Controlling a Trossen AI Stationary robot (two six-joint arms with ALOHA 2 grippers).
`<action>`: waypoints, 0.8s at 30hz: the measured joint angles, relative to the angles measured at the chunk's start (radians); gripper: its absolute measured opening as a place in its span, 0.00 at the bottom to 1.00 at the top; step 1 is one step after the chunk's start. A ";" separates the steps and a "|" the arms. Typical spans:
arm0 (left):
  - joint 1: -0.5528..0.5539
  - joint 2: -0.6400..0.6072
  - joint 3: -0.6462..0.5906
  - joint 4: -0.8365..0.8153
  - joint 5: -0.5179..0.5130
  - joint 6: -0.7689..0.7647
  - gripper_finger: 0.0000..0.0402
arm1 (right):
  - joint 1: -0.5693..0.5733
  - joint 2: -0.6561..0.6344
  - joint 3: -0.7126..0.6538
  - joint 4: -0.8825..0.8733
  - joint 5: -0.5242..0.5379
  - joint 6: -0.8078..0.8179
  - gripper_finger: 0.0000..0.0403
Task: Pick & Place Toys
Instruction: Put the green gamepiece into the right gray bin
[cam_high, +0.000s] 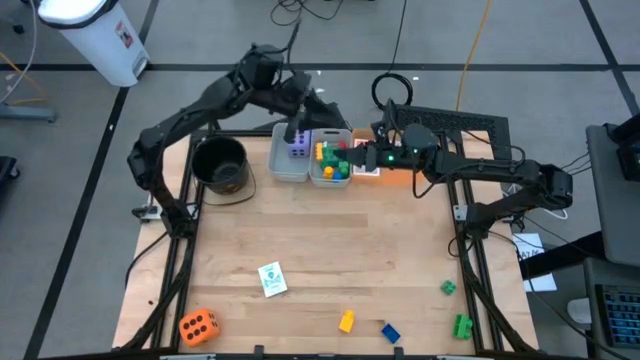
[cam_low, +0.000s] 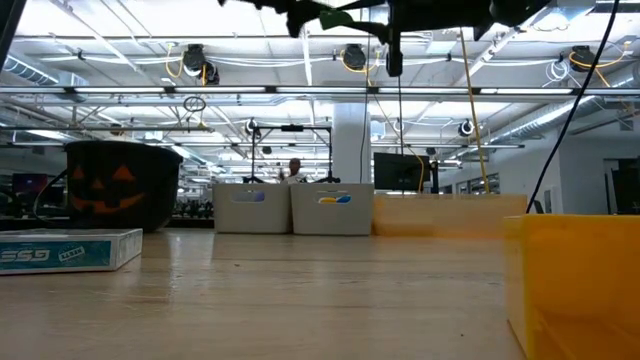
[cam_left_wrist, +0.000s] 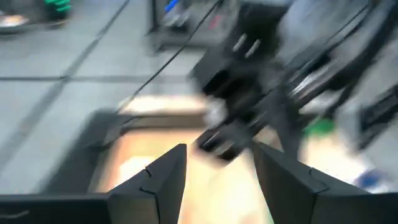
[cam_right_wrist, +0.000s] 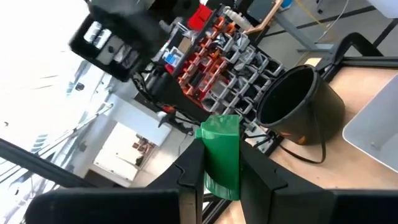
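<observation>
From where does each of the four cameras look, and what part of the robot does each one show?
High: above, facing down on the table; both arms.
Low: table height, facing the grey bins; arms overhead.
Left wrist: past the left gripper, blurred.
Right wrist: past the right gripper holding a green brick.
Shared: high, low and right wrist show the black bucket.

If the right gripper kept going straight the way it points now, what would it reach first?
Probably the left arm, which crosses ahead of the right gripper and its held green brick in the right wrist view. The black bucket sits off to one side of that line. Depth is unclear, so this is tentative.
</observation>
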 joint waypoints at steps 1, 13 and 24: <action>-0.010 -0.001 0.016 -0.058 -0.076 0.068 0.49 | -0.005 0.000 0.000 0.000 -0.001 0.000 0.14; -0.137 0.001 0.028 -0.177 -0.342 0.149 0.75 | -0.047 0.000 0.000 -0.056 -0.002 0.041 0.14; -0.206 0.001 0.029 -0.211 -0.437 0.140 0.86 | -0.054 0.000 0.000 -0.083 0.029 0.034 0.14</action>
